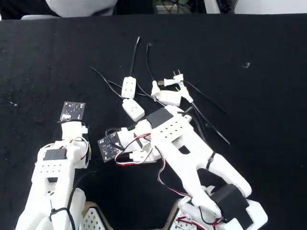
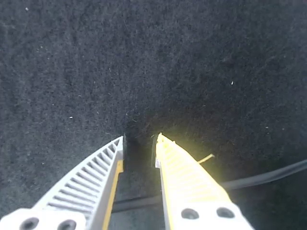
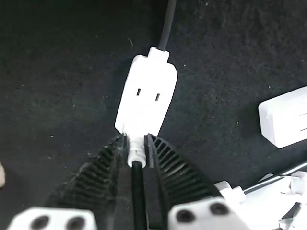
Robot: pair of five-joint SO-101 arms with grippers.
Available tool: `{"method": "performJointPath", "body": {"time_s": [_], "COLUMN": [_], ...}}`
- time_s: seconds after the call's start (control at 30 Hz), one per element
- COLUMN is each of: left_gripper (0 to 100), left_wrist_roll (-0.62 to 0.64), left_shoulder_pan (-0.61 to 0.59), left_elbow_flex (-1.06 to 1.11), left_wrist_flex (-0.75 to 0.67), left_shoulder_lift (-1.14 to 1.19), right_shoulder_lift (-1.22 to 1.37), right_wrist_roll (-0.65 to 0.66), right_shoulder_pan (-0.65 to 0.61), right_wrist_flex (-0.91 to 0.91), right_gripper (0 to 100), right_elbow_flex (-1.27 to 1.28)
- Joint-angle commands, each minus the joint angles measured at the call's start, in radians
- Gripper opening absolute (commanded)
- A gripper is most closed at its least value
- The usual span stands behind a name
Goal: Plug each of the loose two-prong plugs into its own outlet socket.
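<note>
The right gripper (image 3: pixel 136 141) pinched a white plug (image 3: pixel 135 152) on a black cord. The plug's tip touched the end of the outlet socket (image 3: pixel 146 93) opposite that socket's own cord, and the two slots on its face stood unfilled. A second socket (image 3: pixel 285 122) lay near it, apart, with loose plugs (image 1: pixel 173 79) beyond. Well apart from the outlet socket, the left gripper (image 2: pixel 139 139) was slightly spread over the tabletop (image 2: pixel 192 57), holding nothing.

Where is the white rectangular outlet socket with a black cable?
The white outlet socket lies on the black table, in the right wrist view just ahead of the right gripper, whose fingers clamp a small white plug at its near end.
</note>
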Motion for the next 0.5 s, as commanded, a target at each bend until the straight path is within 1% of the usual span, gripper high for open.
{"method": "performJointPath", "body": {"time_s": [0.0,0.07,0.17,0.23,0.33,0.4,0.47], "left_gripper": [12,12,12,12,12,12,12], "left_wrist_roll": [0.006,0.006,0.006,0.006,0.006,0.006,0.006], "left_shoulder_pan": [0.007,0.007,0.007,0.007,0.007,0.007,0.007], "left_elbow_flex": [-0.002,-0.002,-0.002,-0.002,-0.002,-0.002,-0.002], "left_wrist_flex": [-0.014,-0.014,-0.014,-0.014,-0.014,-0.014,-0.014], "left_shoulder_lift": [-0.005,-0.005,-0.005,-0.005,-0.005,-0.005,-0.005], "right_shoulder_lift": [0.001,0.001,0.001,0.001,0.001,0.001,0.001], "right_wrist_roll": [-0.014,-0.017,-0.097,-0.146,-0.176,-0.176,-0.176], "right_shoulder_pan": [-0.021,-0.021,-0.021,-0.021,-0.023,-0.023,-0.034], "right_wrist_flex": [0.017,0.017,0.006,0.006,0.002,0.0,0.003], "right_gripper": [1.1,1.4,2.1,7.3,16.8,19.5,19.8], "right_elbow_flex": [-0.012,-0.012,-0.036,-0.059,-0.077,-0.077,-0.079]}}
